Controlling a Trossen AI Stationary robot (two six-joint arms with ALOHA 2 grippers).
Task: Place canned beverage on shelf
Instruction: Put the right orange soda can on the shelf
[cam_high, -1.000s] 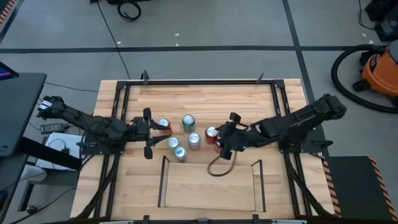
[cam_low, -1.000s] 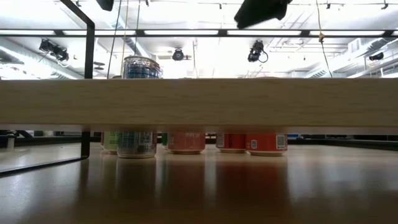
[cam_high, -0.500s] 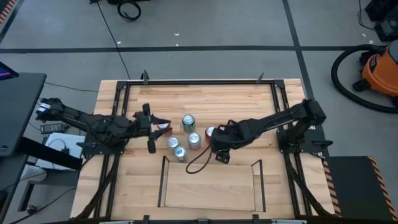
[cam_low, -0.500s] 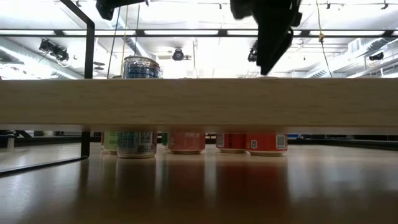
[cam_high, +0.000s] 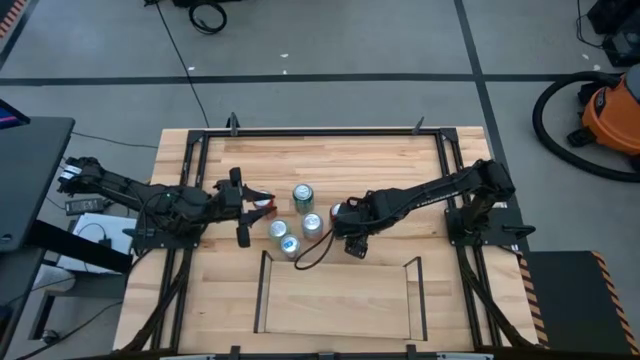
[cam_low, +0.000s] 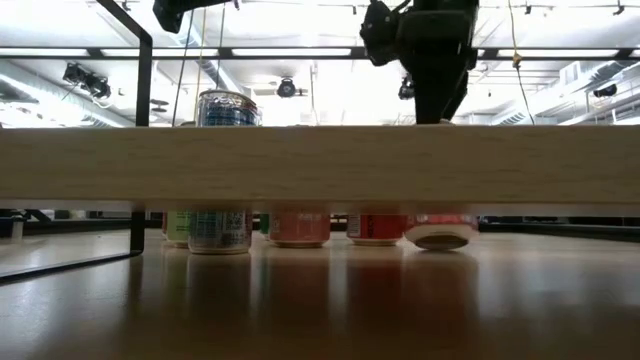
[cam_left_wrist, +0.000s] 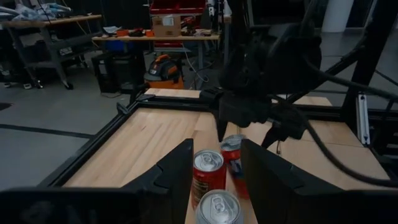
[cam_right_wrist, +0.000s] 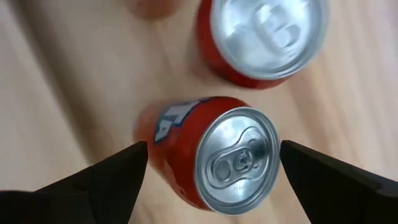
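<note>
Red can (cam_right_wrist: 211, 155) — tilted, lying between the spread fingers of the right gripper (cam_right_wrist: 211, 168), which stands open directly above it; no contact visible. In the low view the can (cam_low: 440, 230) leans behind the shelf (cam_high: 340, 300), just beyond its far edge. Second red can (cam_right_wrist: 264, 37) just beside it. Left gripper (cam_high: 245, 210) — part open, fingers flanking another red can (cam_left_wrist: 207, 174), well left of the shelf's far edge.

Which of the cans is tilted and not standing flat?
The red can inside the open right gripper; it leans, while the other cans stand flat.
</note>
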